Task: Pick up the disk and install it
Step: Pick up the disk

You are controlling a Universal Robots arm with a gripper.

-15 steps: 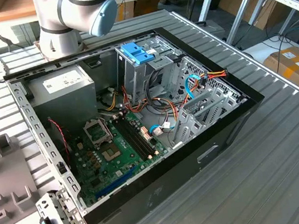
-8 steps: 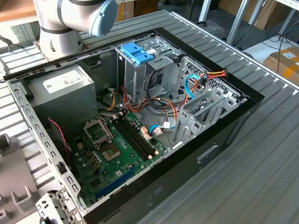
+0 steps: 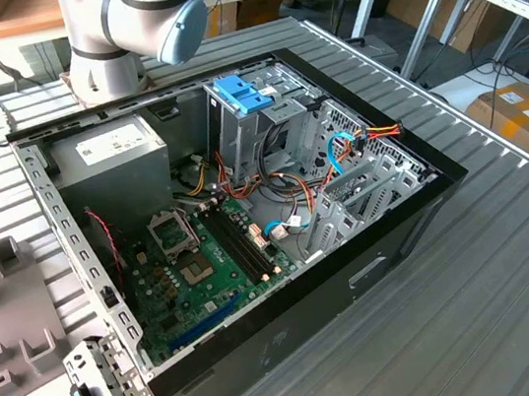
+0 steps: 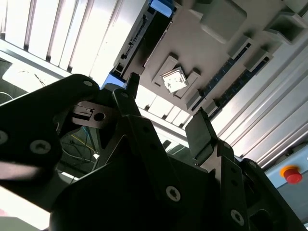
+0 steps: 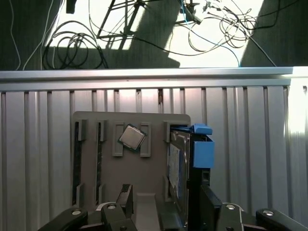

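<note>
Case point(image 3: 296, 343) lies open at centre in the exterior view. Inside it, the power supply point(image 3: 109, 156) is at eleven o'clock, the board point(image 3: 205, 267) at seven, and a blue tray point(image 3: 241, 92) sits atop the drive cage at one. The grey holder point(image 5: 144, 173) carries the disk point(image 5: 175, 163) on edge in a slot, with a chip point(image 5: 132, 137) in the pocket just beside it. My claw point(image 5: 167, 190) hangs near the disk, spread wide, gripping nothing that I can see. I judge the disk stiff, dense, smooth-faced and shock-shy. I'd pinch the flat metal faces, not the blue rails point(image 5: 203, 154), which may flex.
</note>
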